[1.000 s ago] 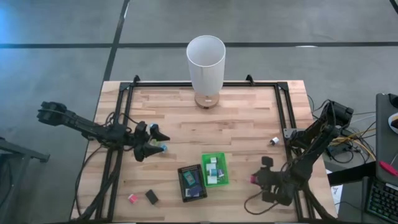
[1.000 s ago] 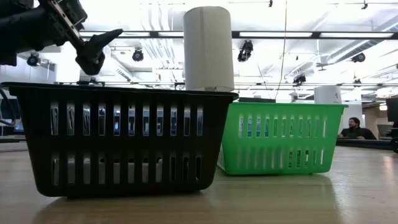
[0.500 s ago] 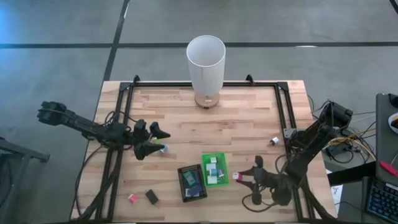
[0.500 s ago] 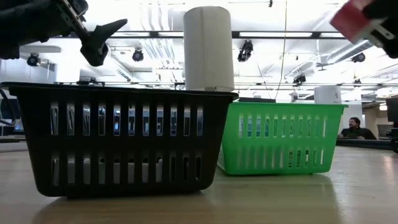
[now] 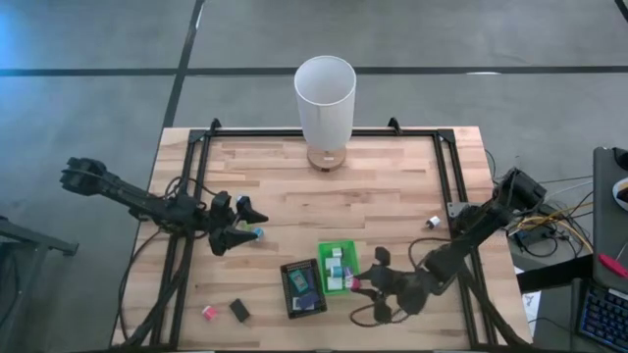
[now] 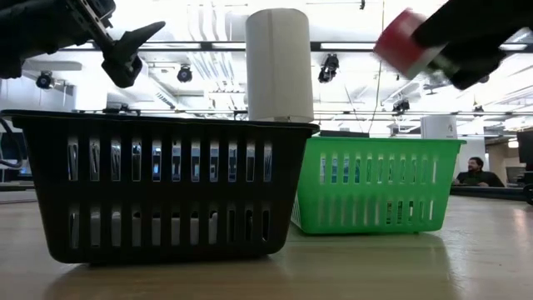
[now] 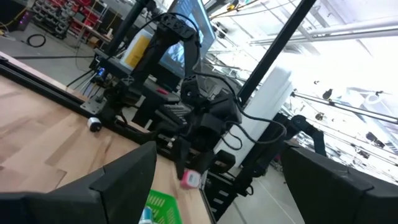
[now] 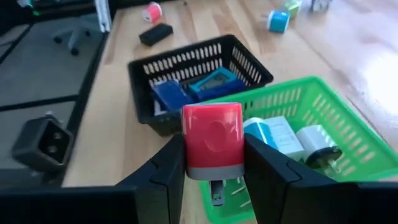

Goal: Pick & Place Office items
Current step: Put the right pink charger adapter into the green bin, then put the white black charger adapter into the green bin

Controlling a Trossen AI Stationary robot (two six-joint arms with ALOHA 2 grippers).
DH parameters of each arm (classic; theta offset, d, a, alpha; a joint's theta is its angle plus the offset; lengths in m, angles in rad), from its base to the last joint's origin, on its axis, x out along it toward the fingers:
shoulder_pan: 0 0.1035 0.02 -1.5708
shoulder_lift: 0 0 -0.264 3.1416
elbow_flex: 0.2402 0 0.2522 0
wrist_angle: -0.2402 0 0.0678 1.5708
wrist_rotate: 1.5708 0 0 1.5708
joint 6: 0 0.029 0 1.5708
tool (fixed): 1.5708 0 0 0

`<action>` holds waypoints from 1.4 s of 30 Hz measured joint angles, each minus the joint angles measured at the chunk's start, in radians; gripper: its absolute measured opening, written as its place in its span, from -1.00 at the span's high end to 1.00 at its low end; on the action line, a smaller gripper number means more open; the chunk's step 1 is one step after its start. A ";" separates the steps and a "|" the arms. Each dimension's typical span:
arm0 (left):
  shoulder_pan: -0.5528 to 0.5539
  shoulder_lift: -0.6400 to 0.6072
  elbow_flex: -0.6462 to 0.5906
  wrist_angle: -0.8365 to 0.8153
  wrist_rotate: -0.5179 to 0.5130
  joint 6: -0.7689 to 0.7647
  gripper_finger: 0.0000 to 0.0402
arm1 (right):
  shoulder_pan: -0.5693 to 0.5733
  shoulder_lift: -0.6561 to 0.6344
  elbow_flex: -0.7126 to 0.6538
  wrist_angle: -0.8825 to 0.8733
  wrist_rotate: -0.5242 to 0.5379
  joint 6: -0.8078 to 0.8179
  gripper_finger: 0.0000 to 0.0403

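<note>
— Wooden table point(image 5: 392, 186), two trays part filled: how far along?

— Midway. Right gripper point(image 8: 214, 163) pinches a red block point(image 8: 212, 140) just over the green tray point(image 8: 348, 134). Left gripper point(image 5: 238, 225) hangs wide, empty, near a teal clip point(image 5: 258, 233).

— Left?

— Pink point(image 5: 208, 313), black point(image 5: 239, 310), white point(image 5: 433, 223) pieces. No readable writing.

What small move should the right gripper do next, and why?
Probably carry on a little over the green basket and then open. The right gripper holds the red block just at the basket's near rim, not yet over its inside.
</note>
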 joint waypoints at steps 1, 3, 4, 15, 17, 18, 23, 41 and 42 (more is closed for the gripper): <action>0.000 0.000 0.000 0.000 0.000 0.000 -0.69 | -0.015 0.008 0.003 0.000 -0.021 -0.001 0.40; -0.001 0.000 -0.001 -0.001 0.000 0.000 -0.69 | -0.046 0.027 0.010 -0.003 -0.062 -0.001 0.40; -0.002 0.000 -0.002 -0.003 0.000 0.000 -0.69 | -0.060 0.035 0.014 -0.008 -0.081 -0.001 0.40; -0.008 0.000 -0.004 -0.008 0.000 -0.005 -0.69 | -0.173 0.073 0.081 -0.117 -0.189 0.001 0.40; -0.008 0.002 -0.004 -0.007 0.000 -0.005 -0.69 | -0.176 0.072 0.094 -0.140 -0.191 0.001 0.40; -0.008 0.002 -0.004 -0.008 0.000 -0.005 -0.69 | -0.175 0.071 0.101 -0.151 -0.192 -0.001 0.40; -0.008 0.002 -0.005 -0.009 0.000 -0.005 -0.69 | -0.171 0.075 0.115 -0.151 -0.194 0.002 0.40; -0.007 0.002 -0.005 -0.007 0.000 0.001 -0.69 | -0.172 0.071 0.110 -0.178 -0.188 0.050 -0.42; -0.007 0.002 -0.005 -0.007 0.000 0.003 -0.69 | -0.172 0.064 0.110 -0.214 -0.188 0.049 -0.42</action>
